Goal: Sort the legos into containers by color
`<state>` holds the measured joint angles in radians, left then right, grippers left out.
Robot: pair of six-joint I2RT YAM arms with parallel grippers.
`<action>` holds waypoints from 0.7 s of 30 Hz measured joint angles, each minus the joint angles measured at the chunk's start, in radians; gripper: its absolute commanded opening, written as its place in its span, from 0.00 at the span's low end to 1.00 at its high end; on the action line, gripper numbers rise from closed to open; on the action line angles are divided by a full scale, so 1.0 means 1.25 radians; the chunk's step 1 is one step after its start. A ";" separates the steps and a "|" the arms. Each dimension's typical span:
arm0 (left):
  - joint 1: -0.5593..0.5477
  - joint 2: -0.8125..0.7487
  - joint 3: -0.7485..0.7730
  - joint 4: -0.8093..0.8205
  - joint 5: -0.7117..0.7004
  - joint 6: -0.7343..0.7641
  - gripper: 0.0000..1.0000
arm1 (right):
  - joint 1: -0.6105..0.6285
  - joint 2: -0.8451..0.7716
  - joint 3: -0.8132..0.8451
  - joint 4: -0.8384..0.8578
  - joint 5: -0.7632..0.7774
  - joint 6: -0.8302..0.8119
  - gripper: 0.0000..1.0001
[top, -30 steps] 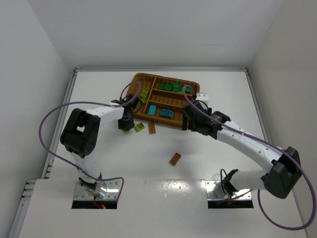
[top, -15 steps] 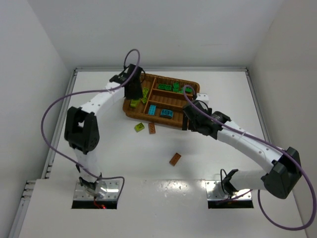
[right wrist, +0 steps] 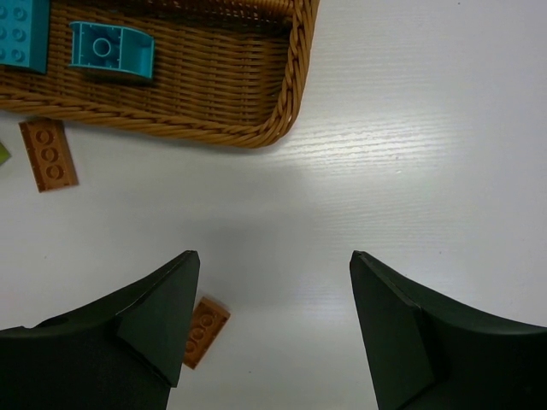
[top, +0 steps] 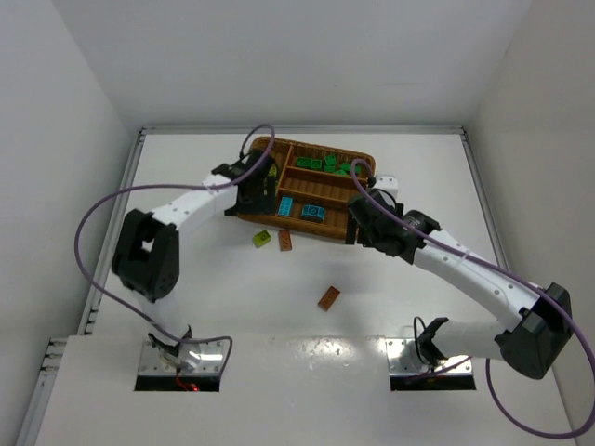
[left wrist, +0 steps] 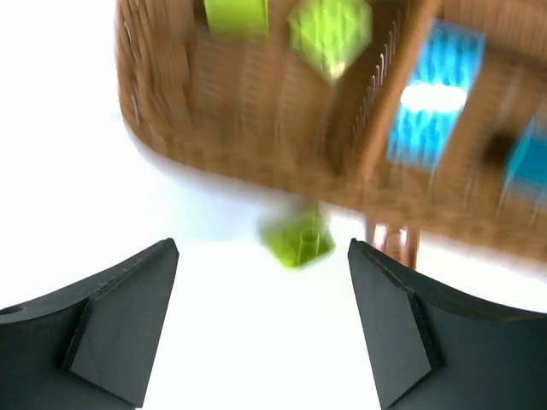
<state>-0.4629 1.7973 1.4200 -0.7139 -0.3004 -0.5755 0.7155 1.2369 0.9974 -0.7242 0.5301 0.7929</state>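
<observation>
Sorting unfinished, nothing held.
Nearest us, an orange-brown brick lies alone on the table. Farther off, a lime brick and an orange-brown plate sit just beside the wicker tray. We judge them light, rigid and slick, so we would pinch the flat sides. At the tray, the right gripper and left gripper gape empty.

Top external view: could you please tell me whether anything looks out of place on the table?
Yes. Three pieces lie outside the wicker tray: a lime-yellow brick and an orange-brown plate by its near wall, and another orange-brown brick alone farther out on the table. Nothing looks damaged.
</observation>
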 measured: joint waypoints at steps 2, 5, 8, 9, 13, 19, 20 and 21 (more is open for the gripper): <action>-0.020 -0.073 -0.098 0.025 0.016 0.005 0.91 | 0.000 0.000 0.000 0.002 -0.002 0.001 0.72; -0.030 -0.119 -0.205 0.064 0.048 0.005 0.91 | 0.000 0.000 0.000 0.005 -0.006 0.001 0.72; -0.027 -0.099 -0.261 0.105 0.070 0.006 0.91 | 0.000 0.000 0.000 0.005 -0.006 0.001 0.72; -0.027 -0.093 -0.264 0.112 0.074 0.006 0.91 | 0.000 0.000 0.000 0.005 -0.007 0.001 0.72; -0.029 -0.038 -0.258 0.159 0.086 0.023 0.88 | 0.000 0.000 0.000 0.005 -0.007 0.001 0.72; -0.029 0.027 -0.240 0.215 0.096 0.041 0.75 | 0.000 0.000 0.000 0.004 -0.007 0.001 0.72; -0.029 0.031 -0.237 0.223 0.096 0.041 0.71 | 0.000 -0.001 0.000 0.004 -0.007 0.001 0.72; -0.029 0.033 -0.236 0.231 0.097 0.040 0.69 | 0.000 -0.001 0.000 0.004 -0.007 0.001 0.72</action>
<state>-0.4988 1.8381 1.1255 -0.4248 -0.1795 -0.5251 0.7155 1.2354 0.9974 -0.7197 0.5213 0.7944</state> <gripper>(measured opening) 0.732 0.722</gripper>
